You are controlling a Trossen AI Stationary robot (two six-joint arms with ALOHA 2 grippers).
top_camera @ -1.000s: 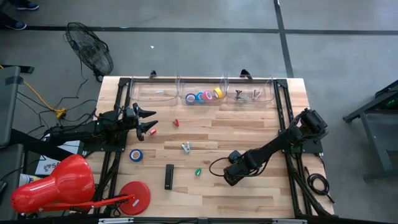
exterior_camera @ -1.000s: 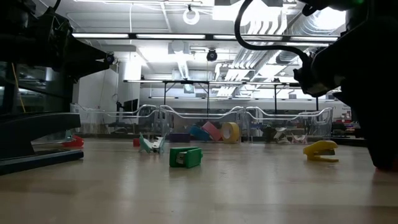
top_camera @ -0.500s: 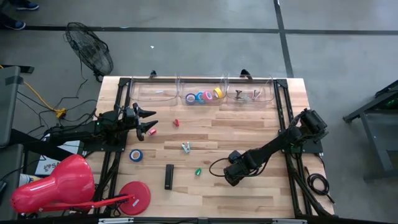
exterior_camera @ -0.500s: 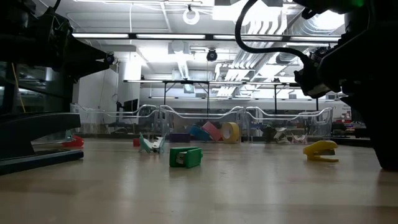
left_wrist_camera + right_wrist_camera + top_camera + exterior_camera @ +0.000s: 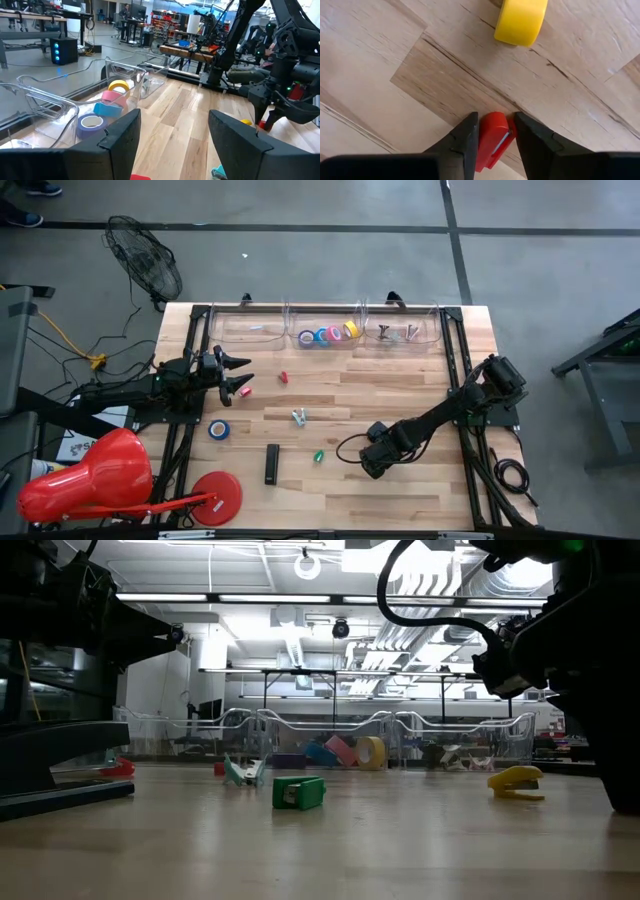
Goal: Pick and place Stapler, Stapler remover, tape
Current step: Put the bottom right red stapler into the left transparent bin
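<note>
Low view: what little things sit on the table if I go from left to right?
Black stapler → teal staple remover → green stapler → yellow stapler.

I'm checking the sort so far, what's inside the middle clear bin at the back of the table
The middle clear bin holds a row of tape rolls: purple, blue, pink and yellow. Whether anything small lies beneath or behind them cannot be seen, since the rolls cover that part of the bin.

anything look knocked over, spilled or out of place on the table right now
Nothing looks spilled or damaged. Loose items are scattered across the wooden table: a blue tape roll, a black stapler and a small green item. The right gripper is closed on a small red item.
</note>
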